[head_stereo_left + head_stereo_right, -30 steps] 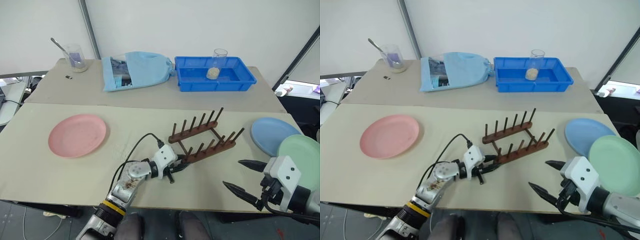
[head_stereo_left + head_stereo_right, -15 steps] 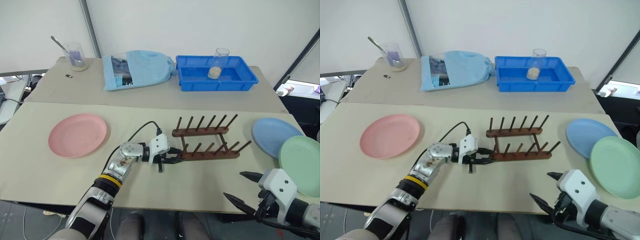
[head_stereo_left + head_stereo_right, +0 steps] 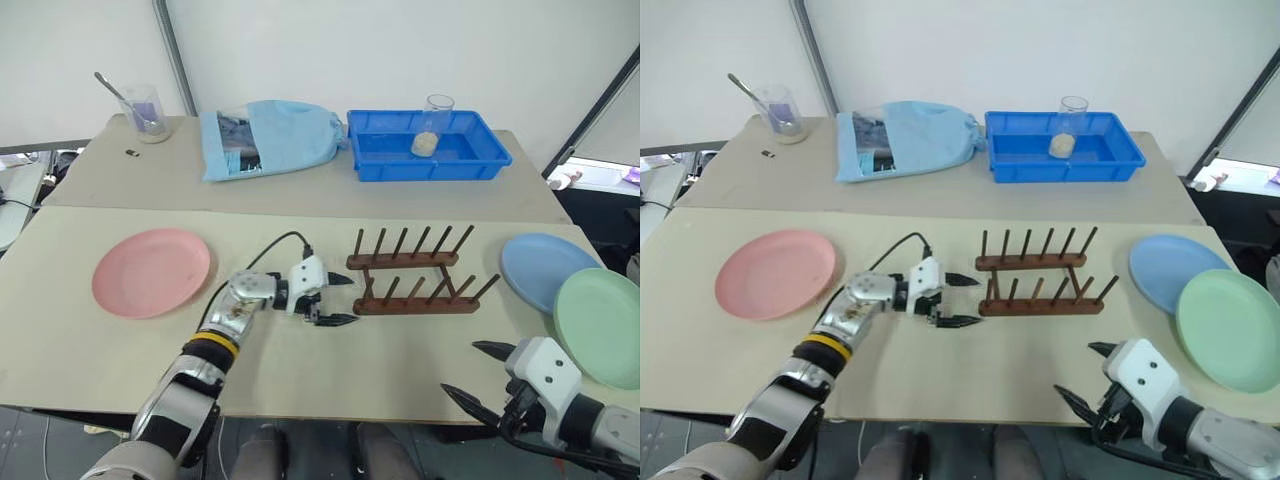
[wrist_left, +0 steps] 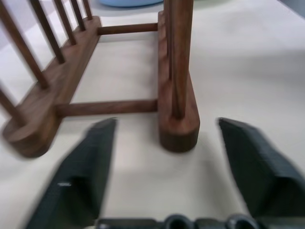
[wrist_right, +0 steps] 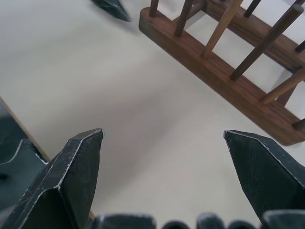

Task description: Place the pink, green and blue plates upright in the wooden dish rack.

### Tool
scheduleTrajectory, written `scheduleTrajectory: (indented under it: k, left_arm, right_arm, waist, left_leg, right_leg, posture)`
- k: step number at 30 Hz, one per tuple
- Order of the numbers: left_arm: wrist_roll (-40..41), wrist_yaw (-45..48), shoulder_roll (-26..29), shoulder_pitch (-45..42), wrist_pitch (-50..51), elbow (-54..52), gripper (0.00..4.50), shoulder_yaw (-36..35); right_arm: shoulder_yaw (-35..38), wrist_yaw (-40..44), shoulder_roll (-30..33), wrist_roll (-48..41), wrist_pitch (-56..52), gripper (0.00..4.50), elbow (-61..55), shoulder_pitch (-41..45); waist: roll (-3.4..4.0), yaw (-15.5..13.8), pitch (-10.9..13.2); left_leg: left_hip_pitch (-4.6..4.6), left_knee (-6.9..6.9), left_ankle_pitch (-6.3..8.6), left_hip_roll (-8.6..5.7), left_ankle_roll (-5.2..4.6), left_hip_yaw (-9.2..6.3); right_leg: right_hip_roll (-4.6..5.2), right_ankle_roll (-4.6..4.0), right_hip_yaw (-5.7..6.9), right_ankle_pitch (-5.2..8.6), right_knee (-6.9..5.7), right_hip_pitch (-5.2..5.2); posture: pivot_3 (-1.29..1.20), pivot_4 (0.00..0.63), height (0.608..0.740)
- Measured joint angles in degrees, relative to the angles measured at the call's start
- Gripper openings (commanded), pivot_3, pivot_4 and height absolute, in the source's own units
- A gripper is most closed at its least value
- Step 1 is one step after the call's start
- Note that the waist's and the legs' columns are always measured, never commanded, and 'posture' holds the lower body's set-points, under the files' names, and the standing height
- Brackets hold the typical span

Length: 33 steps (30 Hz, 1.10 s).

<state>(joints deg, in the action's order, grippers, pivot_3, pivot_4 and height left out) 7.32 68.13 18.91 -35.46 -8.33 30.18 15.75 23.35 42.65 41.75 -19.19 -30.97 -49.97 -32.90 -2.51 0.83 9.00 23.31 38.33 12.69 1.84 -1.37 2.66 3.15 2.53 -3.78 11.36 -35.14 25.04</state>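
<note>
The wooden dish rack (image 3: 415, 283) lies in the middle of the table, its rails parallel to the front edge and its pegs empty. My left gripper (image 3: 345, 300) is open just off the rack's left end, touching nothing. In the left wrist view one rail end (image 4: 178, 129) stands between its spread fingers (image 4: 86, 167). The pink plate (image 3: 152, 272) lies flat at the left. The blue plate (image 3: 545, 270) and the green plate (image 3: 603, 325) lie flat at the right, the green overlapping the blue. My right gripper (image 3: 462, 368) hangs open and empty at the front edge, short of the rack (image 5: 224, 71).
At the back stand a deep-blue tray (image 3: 480, 160) holding a glass jar (image 3: 432, 125), a light blue cloth bag (image 3: 270, 138) and a beaker with a spoon (image 3: 140, 105). A black cable (image 3: 270, 250) loops from my left wrist.
My left gripper turned the slanted rack straight, then opened, let go of its left end and drew back a little. The right gripper sank slightly, still open.
</note>
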Motion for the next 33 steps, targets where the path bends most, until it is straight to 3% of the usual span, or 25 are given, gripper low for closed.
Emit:
scheduleTrajectory:
  k: [3, 7, 12, 13, 17, 27, 33]
  left_arm:
    - [2.69, 0.97, 4.65, 3.65, 7.01, -10.07, 4.08, -2.16]
    - [7.59, 1.05, 8.02, 10.47, 19.98, -28.33, 2.27, -2.16]
    - [6.36, -6.34, 5.02, 16.67, 26.9, -39.16, 0.17, 2.04]
    - [5.15, -8.38, 4.08, 17.39, 27.1, -39.73, 0.0, 3.14]
    - [-1.31, -16.62, 0.56, 18.0, 26.42, -38.25, 0.0, 6.43]
    - [-10.29, -28.4, -7.31, 12.18, 19.93, -23.64, 0.0, 8.94]
    - [-11.85, -31.0, -8.55, 8.73, 16.74, -18.23, 0.0, 8.65]
  right_arm:
    - [-1.18, 0.31, 2.36, 1.41, 0.0, 4.5, 2.59, 2.31]
    - [-3.5, 1.17, 5.23, 2.86, 0.0, 3.24, 8.47, 7.93]
    - [-8.1, 3.06, 9.42, 5.1, 0.51, 1.61, 15.28, 14.75]
    - [-9.31, 3.3, 9.91, 5.69, 0.56, 1.27, 16.77, 16.14]
    - [-14.14, 3.38, 10.48, 8.21, 0.87, 0.03, 22.15, 21.32]
    - [-23.41, 0.33, 7.5, 15.76, 5.63, 0.03, 35.19, 34.02]
    - [-25.34, -0.74, 5.43, 18.13, 7.81, 0.03, 40.67, 39.33]
  waist:
    - [0.02, -0.05, -0.01]
    - [0.07, -0.13, -0.04]
    - [0.06, -0.53, -0.03]
    - [0.05, -0.55, -0.03]
    - [0.06, -0.54, -0.03]
    - [0.09, -0.32, -0.05]
    - [0.11, -0.21, -0.06]
  left_leg:
    - [-0.01, 0.0, 0.0, 0.03, 0.0, 0.0]
    - [-0.04, 0.01, 0.0, -0.01, 0.0, 0.08]
    - [-0.04, 0.09, -0.01, -0.1, 0.0, 0.07]
    - [-0.06, 0.11, -0.01, -0.14, -0.01, 0.08]
    - [-0.06, 0.24, -0.01, -0.1, -0.01, 0.02]
    - [0.01, 0.44, -0.01, -0.13, -0.01, 0.04]
    - [0.03, 0.43, -0.01, -0.13, -0.02, 0.06]
  right_leg:
    - [0.05, -0.01, 0.0, -0.01, -0.01, 0.0]
    - [0.2, 0.03, -0.04, -0.03, 0.02, -0.03]
    - [0.18, 0.08, -0.05, -0.06, 0.03, -0.08]
    - [0.15, 0.1, -0.05, -0.07, 0.04, -0.08]
    - [0.03, 0.05, -0.05, -0.13, -0.02, -0.09]
    - [0.04, 0.17, -0.1, -0.26, 0.0, -0.14]
    - [0.02, 0.22, -0.13, -0.33, 0.01, -0.13]
  posture:
    - [0.0, 0.15, 0.74]
    - [0.0, 0.15, 0.74]
    - [0.0, 0.15, 0.74]
    - [0.0, 0.15, 0.74]
    - [0.0, 0.15, 0.74]
    - [0.0, 0.15, 0.74]
    - [0.0, 0.15, 0.74]
